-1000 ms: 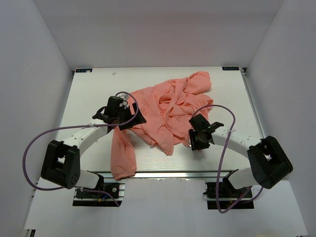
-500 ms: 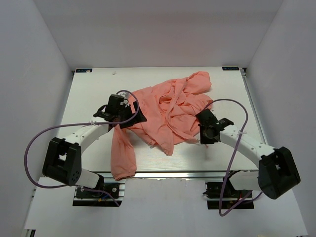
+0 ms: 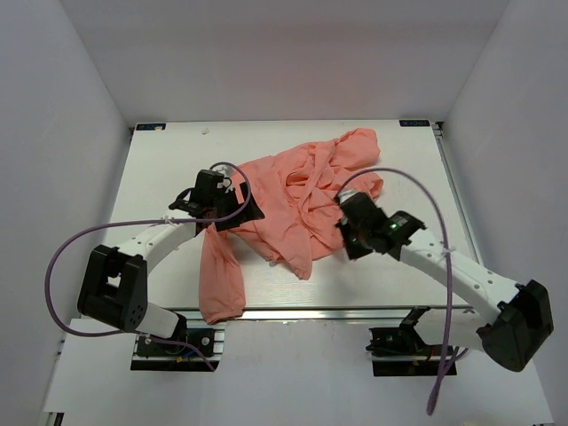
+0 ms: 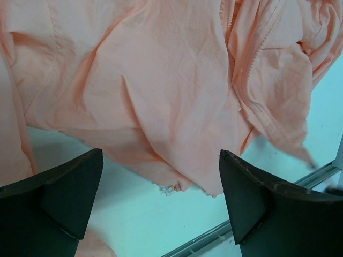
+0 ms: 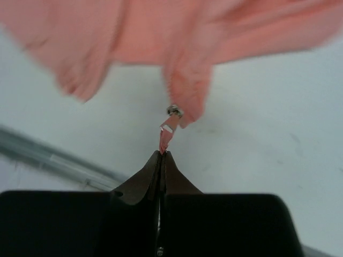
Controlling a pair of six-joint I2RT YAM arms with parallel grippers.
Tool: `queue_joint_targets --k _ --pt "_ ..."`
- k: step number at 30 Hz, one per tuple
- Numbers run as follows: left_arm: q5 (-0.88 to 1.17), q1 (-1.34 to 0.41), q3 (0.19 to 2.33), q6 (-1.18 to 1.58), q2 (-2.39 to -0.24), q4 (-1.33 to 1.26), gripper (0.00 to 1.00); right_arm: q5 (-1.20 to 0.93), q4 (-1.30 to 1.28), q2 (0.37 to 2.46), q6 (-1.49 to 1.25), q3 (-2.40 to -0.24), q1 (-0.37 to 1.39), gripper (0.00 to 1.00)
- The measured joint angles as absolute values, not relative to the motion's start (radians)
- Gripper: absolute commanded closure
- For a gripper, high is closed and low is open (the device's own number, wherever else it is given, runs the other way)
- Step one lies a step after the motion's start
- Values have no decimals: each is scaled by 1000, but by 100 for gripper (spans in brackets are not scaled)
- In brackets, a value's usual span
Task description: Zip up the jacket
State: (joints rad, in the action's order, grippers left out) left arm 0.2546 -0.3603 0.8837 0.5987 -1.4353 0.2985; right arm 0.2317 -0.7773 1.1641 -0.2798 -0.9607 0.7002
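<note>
Both arms are smooth white tube links [image 3: 158,238] joined by blocky black motor housings [image 3: 111,288], each trailed by a thin purple cable [image 3: 51,275] looping to a black base mount [image 3: 151,351]. The left gripper [image 4: 161,184] carries wedge-shaped matte black fingers [image 4: 64,198], the right gripper [image 5: 162,155] slim tapered black ones, and a small green light [image 3: 391,227] glows on the right wrist.

Salmon-pink jkt [image 3: 284,197], white tbl [image 3: 160,169]

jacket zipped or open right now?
Open. The jacket lies crumpled, with a zipper edge loose and unjoined. The right gripper is shut on the zipper pull.
</note>
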Motion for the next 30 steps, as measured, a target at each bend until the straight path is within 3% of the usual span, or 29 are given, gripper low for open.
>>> queue_joint_targets --k 5,6,8,9,14,15,17,24,30 --pt "255 -361 884 599 -1436 300 2 64 -723 1328 -216 -917 971 100" --pt "254 -361 884 599 -1436 302 2 38 -714 1379 -210 -914 1010 95" --pt "254 -362 884 599 -1436 308 2 -1 -699 1458 -207 -903 1045 82" --pt "253 -362 884 599 -1436 310 2 -12 -700 1480 -210 -897 1049 68" --pt "249 -362 884 598 -1434 316 2 -14 -705 1446 -233 -872 1047 41" --pt "248 -362 884 598 -1434 316 2 -2 -703 1417 -240 -872 1047 26" --pt "247 -362 884 598 -1434 318 2 36 -699 1349 -262 -873 1047 12" --pt "247 -362 884 595 -1431 334 2 147 -622 1166 -329 -854 981 11" --pt "247 -362 884 595 -1419 337 2 189 -586 1244 -304 -839 953 20"
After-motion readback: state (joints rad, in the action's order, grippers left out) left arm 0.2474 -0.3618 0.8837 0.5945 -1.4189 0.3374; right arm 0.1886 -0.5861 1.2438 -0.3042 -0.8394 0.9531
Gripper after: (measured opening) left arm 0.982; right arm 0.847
